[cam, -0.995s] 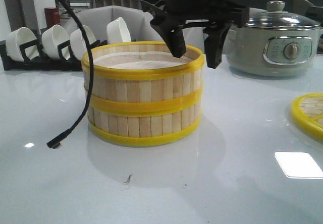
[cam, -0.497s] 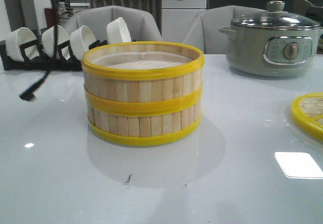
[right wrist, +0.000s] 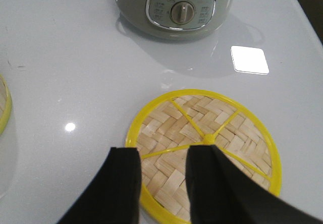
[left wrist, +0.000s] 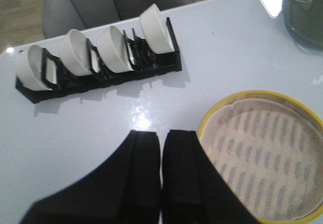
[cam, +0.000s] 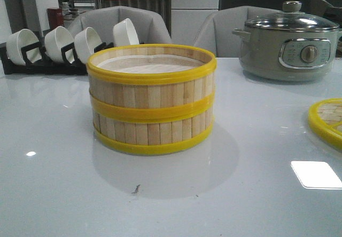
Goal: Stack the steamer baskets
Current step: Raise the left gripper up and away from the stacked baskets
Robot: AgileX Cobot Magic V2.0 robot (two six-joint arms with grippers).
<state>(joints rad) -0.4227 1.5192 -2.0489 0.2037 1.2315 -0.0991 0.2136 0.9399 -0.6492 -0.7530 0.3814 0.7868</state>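
On the white table, two yellow-banded bamboo steamer baskets (cam: 152, 101) stand stacked; stacking appears complete. Left gripper (left wrist: 162, 176) is clenched empty; right gripper (right wrist: 162, 183) is released above the woven yellow-rimmed lid (right wrist: 237, 133), probably next.

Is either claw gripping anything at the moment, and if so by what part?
Nothing is held. The left claw is shut on nothing beside the stacked steamer baskets; the right claw hangs open above the woven lid.

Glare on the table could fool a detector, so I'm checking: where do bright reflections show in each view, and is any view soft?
Front view: a bright rectangular reflection on the table, a soft shadow before the stacked baskets. Right wrist view: a white square of glare near the pot, a small highlight beside the lid. Left wrist view: slightly soft, glare by the bowl rack.
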